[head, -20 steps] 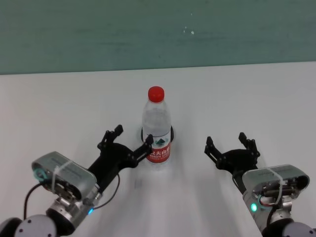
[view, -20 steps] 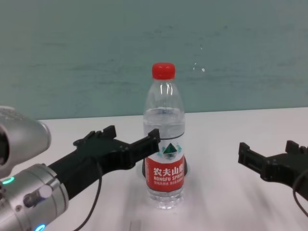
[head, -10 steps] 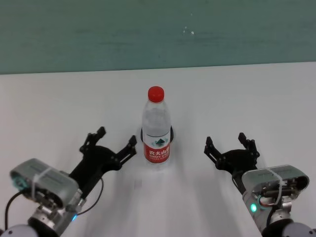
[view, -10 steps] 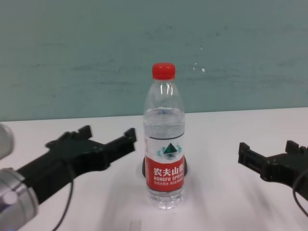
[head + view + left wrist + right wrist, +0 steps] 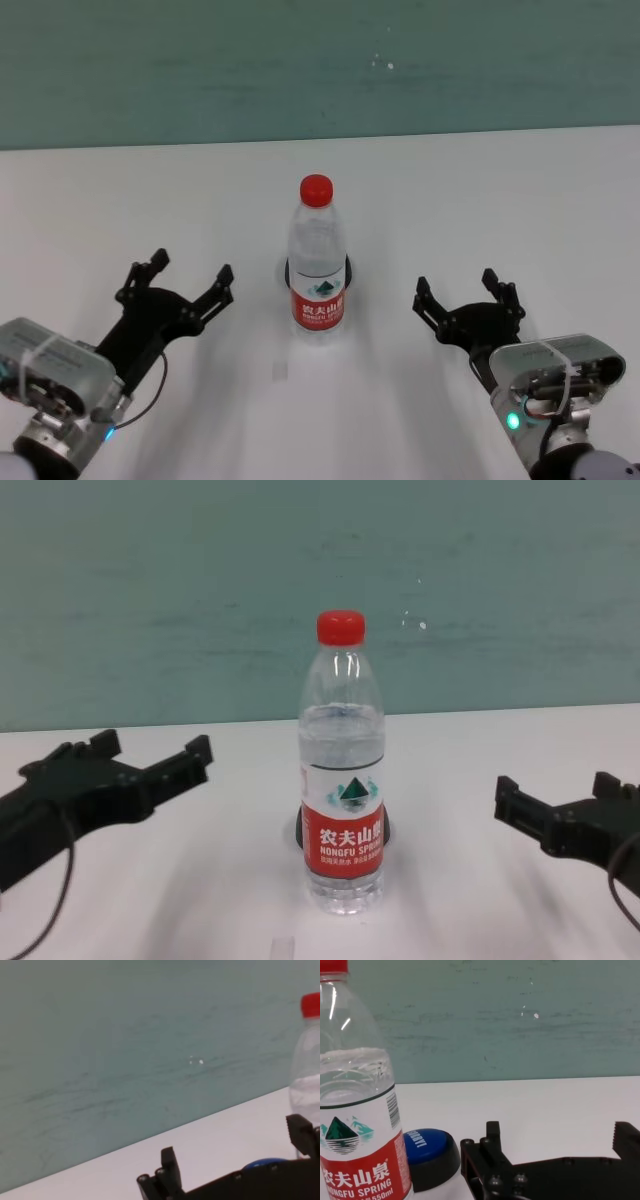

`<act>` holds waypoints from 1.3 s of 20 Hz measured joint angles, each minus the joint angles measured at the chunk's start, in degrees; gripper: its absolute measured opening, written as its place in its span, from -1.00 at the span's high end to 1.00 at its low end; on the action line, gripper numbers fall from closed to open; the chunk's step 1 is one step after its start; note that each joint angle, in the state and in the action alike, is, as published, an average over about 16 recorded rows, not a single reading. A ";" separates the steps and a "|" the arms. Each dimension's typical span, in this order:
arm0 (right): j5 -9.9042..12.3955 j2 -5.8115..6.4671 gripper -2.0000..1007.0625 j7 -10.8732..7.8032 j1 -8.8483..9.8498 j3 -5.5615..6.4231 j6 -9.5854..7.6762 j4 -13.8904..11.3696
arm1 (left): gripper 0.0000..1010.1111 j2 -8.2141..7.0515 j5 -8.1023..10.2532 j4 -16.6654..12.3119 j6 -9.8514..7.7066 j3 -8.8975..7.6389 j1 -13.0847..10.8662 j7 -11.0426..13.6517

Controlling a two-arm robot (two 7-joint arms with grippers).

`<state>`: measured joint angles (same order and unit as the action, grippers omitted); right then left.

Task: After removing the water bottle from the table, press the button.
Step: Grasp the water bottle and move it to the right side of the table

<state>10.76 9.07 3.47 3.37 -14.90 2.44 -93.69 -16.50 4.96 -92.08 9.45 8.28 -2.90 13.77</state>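
Note:
The water bottle [image 5: 317, 265] stands upright on the white table [image 5: 480, 200], with its red cap and red-and-white label facing me; it also shows in the chest view [image 5: 342, 780]. The blue button [image 5: 427, 1142] on its black base sits right behind the bottle, mostly hidden by it in the head view. My left gripper [image 5: 190, 270] is open and empty, to the left of the bottle and apart from it. My right gripper [image 5: 458, 290] is open and empty, to the right of the bottle.
A teal wall [image 5: 320, 60] runs behind the table's far edge. A small pale scrap [image 5: 281, 371] lies on the table in front of the bottle.
My left gripper has drawn back to the left, from right beside the bottle to well clear of it. The bottle and the right gripper have not moved.

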 joint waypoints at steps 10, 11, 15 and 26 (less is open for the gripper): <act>0.00 0.00 -0.99 0.00 0.00 0.00 0.00 0.00 | -0.99 -1.65 0.35 3.87 1.01 -1.95 2.44 1.62; 0.00 0.00 -0.99 0.00 0.00 0.00 0.00 0.00 | -0.99 -1.74 0.40 4.25 1.09 -2.06 2.60 1.71; 0.00 0.00 -0.99 0.00 0.00 0.00 0.00 0.00 | -0.99 -1.87 0.51 5.58 1.35 -2.44 2.98 1.79; 0.00 0.00 -0.99 0.00 0.00 0.00 0.00 0.00 | -0.99 -1.18 -0.47 7.40 1.88 -3.38 2.75 0.33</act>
<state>10.76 9.07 3.47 3.37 -14.90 2.44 -93.69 -17.68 4.49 -84.68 11.33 4.91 -0.16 14.10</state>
